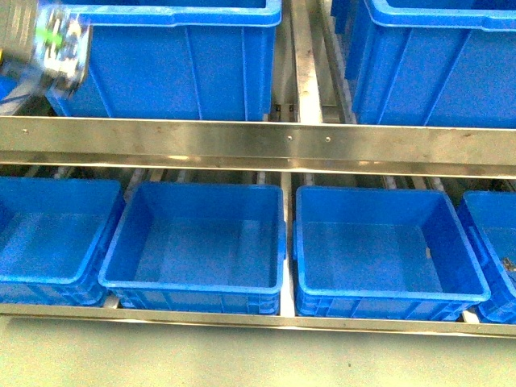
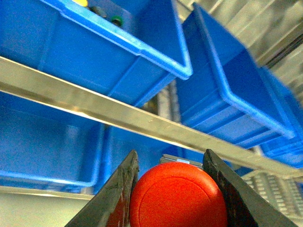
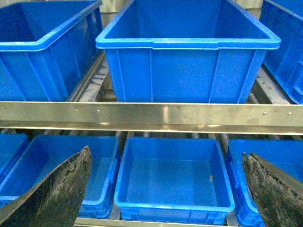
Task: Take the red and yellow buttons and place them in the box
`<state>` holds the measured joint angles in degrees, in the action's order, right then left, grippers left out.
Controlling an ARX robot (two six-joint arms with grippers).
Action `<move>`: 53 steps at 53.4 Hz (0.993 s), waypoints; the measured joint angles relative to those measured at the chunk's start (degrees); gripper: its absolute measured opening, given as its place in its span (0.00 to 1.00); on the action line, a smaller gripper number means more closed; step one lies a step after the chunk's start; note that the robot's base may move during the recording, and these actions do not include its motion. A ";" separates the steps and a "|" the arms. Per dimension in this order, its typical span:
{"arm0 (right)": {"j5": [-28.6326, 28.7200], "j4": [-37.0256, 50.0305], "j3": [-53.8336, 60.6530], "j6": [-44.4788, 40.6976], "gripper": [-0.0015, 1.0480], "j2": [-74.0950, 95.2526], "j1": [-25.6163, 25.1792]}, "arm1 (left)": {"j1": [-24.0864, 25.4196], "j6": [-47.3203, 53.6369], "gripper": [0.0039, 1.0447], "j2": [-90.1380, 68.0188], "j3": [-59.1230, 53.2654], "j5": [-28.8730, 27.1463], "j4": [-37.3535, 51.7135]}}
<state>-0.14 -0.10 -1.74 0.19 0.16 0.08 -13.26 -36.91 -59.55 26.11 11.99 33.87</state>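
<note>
One red button [image 2: 177, 198] was seen clamped between the jaws of the left gripper [image 2: 170, 158], up by the upper-left crate [image 1: 177, 64]. Release was judged best withheld until it was carried squarely over a lower crate [image 1: 201, 284]. The right gripper [image 3: 165, 153] was spread wide, empty.

Smooth round red button [image 2: 177, 198] snug between the fingers of the left tool [image 2: 170, 161]
</note>
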 joint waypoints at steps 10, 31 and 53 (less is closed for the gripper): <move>0.09 0.00 0.00 -0.02 0.93 -0.02 0.00 | -0.31 -13.53 0.31 -15.45 10.10 8.81 16.37; 0.04 0.00 0.00 0.00 0.93 -0.02 0.00 | -15.63 -19.47 0.31 -43.10 38.03 10.73 19.32; 0.02 0.00 0.00 -0.02 0.93 -0.02 0.00 | -23.08 -26.25 0.31 -54.55 53.37 15.56 18.62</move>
<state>-0.12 -0.10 -1.74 0.16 0.14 0.08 -36.34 -63.16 -114.10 79.48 27.55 52.49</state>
